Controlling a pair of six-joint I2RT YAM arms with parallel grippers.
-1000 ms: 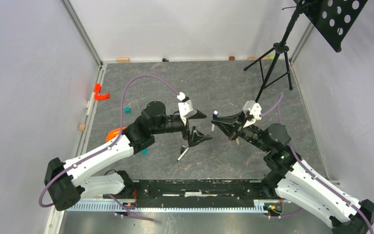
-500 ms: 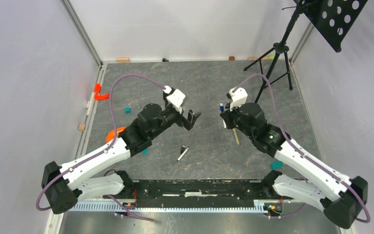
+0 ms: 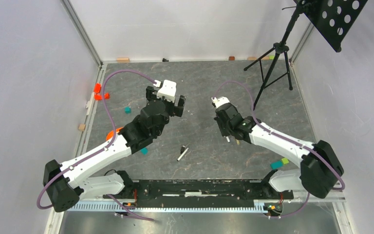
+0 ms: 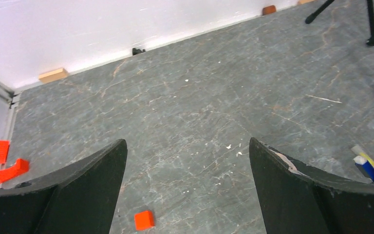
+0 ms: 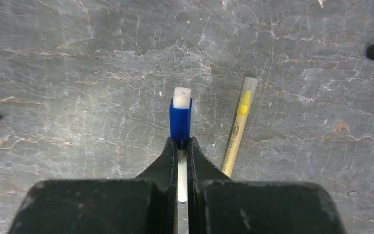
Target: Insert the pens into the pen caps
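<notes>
The right pincer [image 5: 182,144] is clamped on a white pen [image 5: 182,181] that carries the blue cap [image 5: 180,122] on its end. The yellow pen [image 5: 237,134] lies on the bench [image 5: 78,73] just beside it. The left pincer [image 4: 187,142] stands wide apart.

White walls [image 3: 29,97] enclose a grey, marble-veined floor [image 3: 204,80]. A black tripod [image 3: 279,48] stands at far right, a perforated panel [image 3: 341,17] at its top. Small blocks [image 3: 122,59] lie along the back wall [image 3: 190,29].

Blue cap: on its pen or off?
On: the blue cap sits over the end of the white pen clamped in the right gripper.
</notes>
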